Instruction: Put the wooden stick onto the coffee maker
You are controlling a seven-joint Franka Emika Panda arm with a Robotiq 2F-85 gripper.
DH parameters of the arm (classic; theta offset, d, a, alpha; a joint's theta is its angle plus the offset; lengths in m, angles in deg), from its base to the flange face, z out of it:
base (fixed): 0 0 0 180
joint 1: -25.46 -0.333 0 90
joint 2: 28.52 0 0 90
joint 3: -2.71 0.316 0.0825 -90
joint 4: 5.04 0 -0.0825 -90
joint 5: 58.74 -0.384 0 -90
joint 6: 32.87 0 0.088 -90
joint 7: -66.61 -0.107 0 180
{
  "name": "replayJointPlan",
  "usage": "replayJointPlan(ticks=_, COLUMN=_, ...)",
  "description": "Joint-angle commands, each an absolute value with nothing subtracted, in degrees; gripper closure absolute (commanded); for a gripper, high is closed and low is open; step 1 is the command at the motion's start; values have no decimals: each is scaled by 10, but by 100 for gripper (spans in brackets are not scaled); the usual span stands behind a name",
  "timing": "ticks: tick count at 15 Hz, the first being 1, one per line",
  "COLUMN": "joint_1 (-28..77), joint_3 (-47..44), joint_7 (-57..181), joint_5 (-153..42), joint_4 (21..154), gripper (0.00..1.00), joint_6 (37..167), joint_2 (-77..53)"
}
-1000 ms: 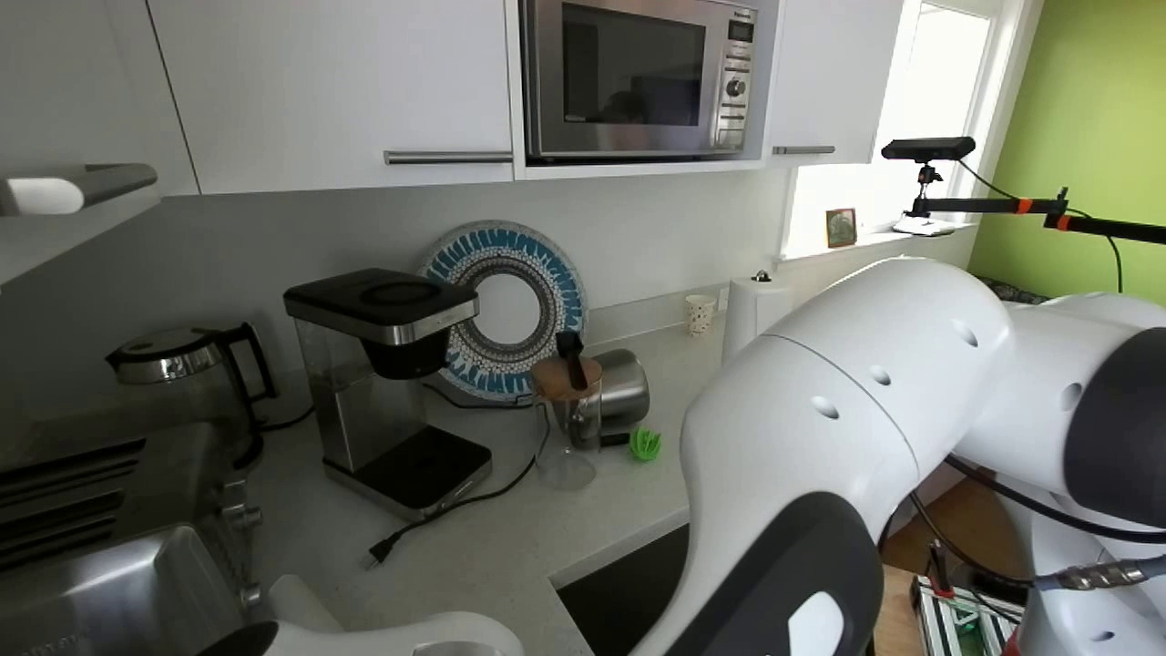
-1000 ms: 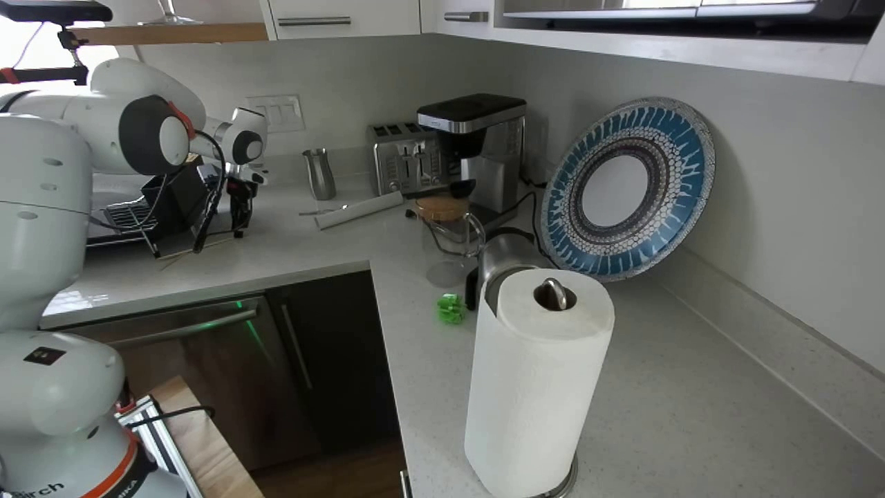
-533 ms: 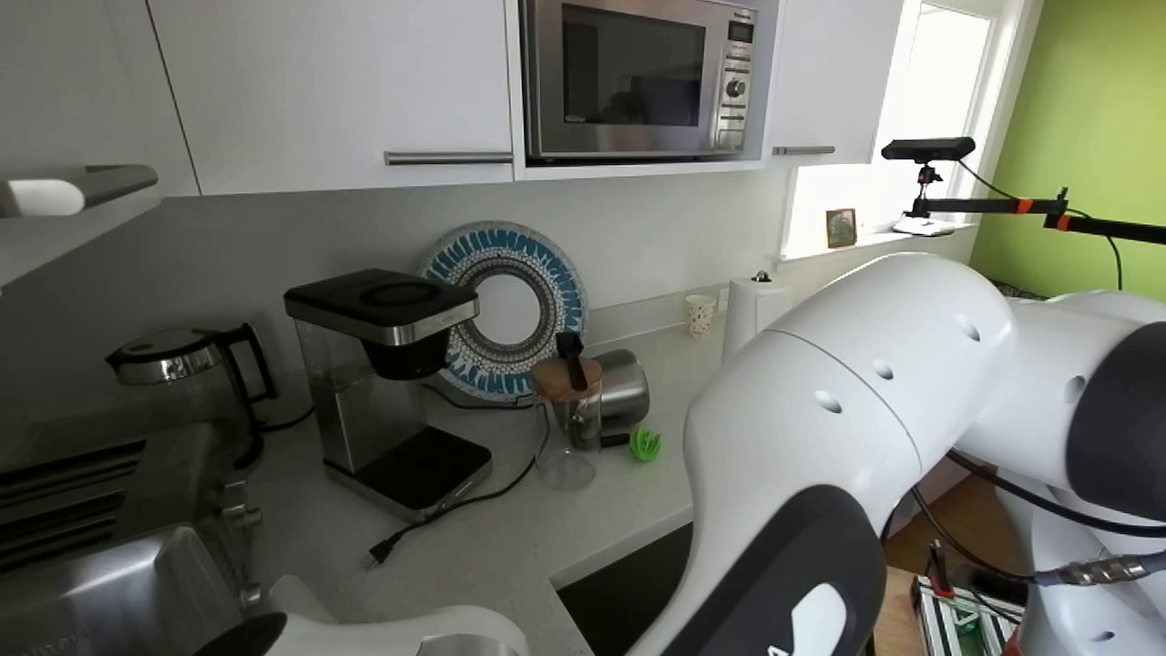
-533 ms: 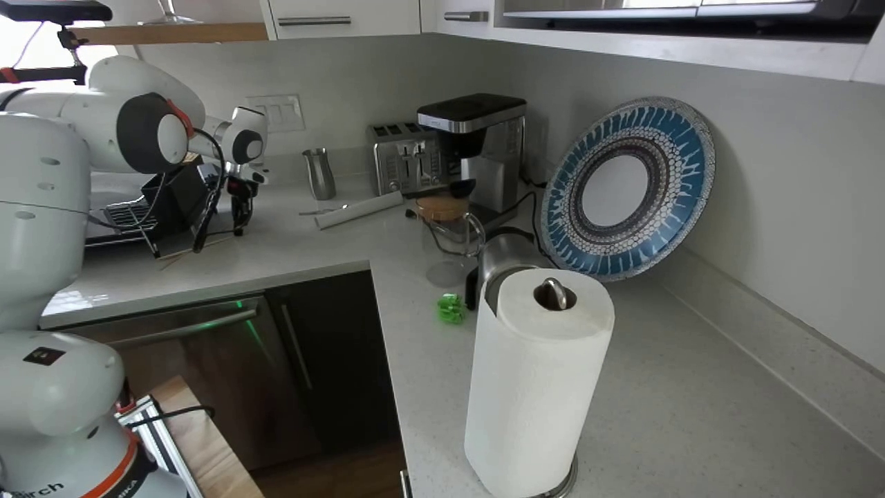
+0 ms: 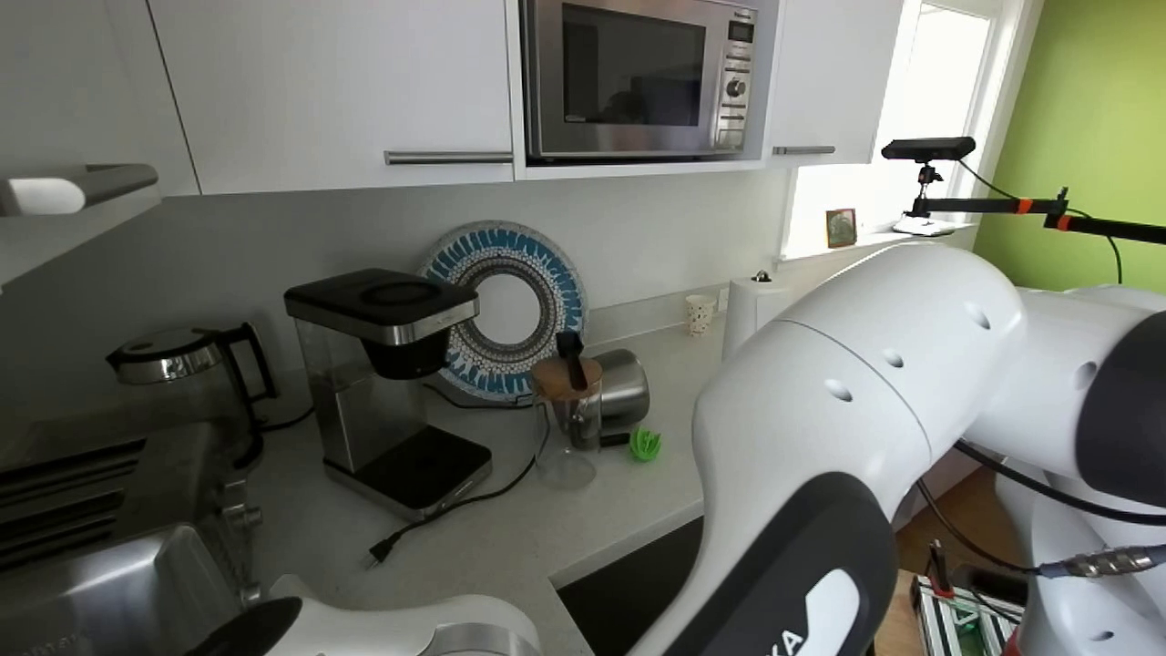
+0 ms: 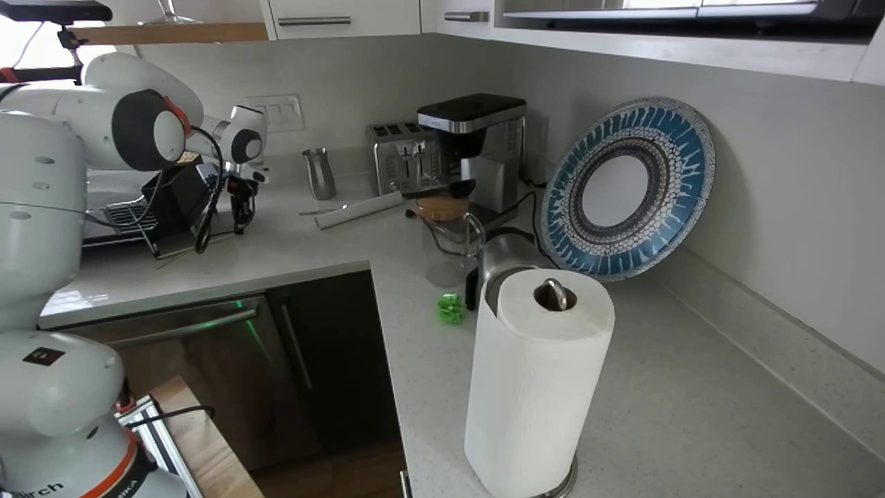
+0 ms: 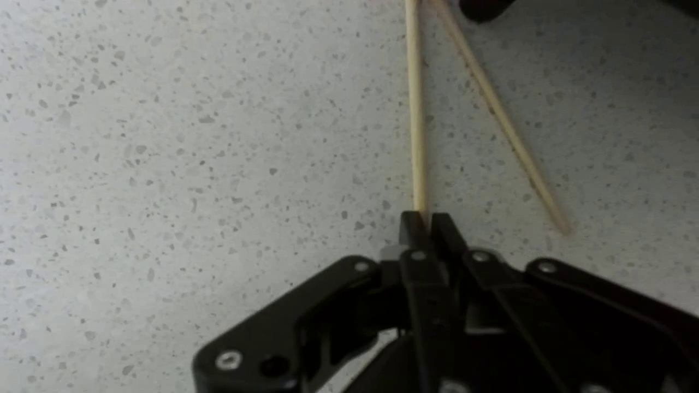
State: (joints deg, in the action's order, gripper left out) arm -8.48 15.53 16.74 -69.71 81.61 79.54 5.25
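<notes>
Lower centre, wrist view: the fingers [image 7: 410, 229] grip one end of the wooden stick [image 7: 417, 120]; a second stick [image 7: 505, 124] lies on the surface [image 7: 191, 180]. In an exterior view, the arm [image 6: 43, 194] has just edged up-left, the gripper staying almost in place; upper centre, the coffee maker [image 6: 487, 162].

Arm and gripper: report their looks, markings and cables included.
The arm has rounded white shells with dark grey caps and panels, one bearing white lettering. Low on it are an orange-red stripe and a small dark square; a black cable runs outside the shells. The gripper is black and jointed, with silvery screw heads.
</notes>
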Motion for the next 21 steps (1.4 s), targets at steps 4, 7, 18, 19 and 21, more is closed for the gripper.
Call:
replayJointPlan(ticks=4, joint_1=-39, joint_3=189, joint_7=281, joint_5=-738, joint_4=916, gripper=98, joint_6=810, joint_2=-52)
replayJointPlan(ticks=7, joint_1=-39, joint_3=190, joint_7=293, joint_5=-746, joint_4=881, gripper=93, joint_6=799, joint_2=-32)
replayJointPlan(ticks=18, joint_1=5, joint_3=185, joint_7=336, joint_5=-780, joint_4=996, gripper=98, joint_6=811, joint_2=-127)
replayJointPlan(ticks=19, joint_1=17, joint_3=179, joint_7=329, joint_5=-788, joint_4=1036, gripper=98, joint_6=822, joint_2=-164)
replayJointPlan(ticks=21, joint_1=36, joint_3=168, joint_7=304, joint_5=-799, joint_4=1085, gripper=98, joint_6=835, joint_2=-213)
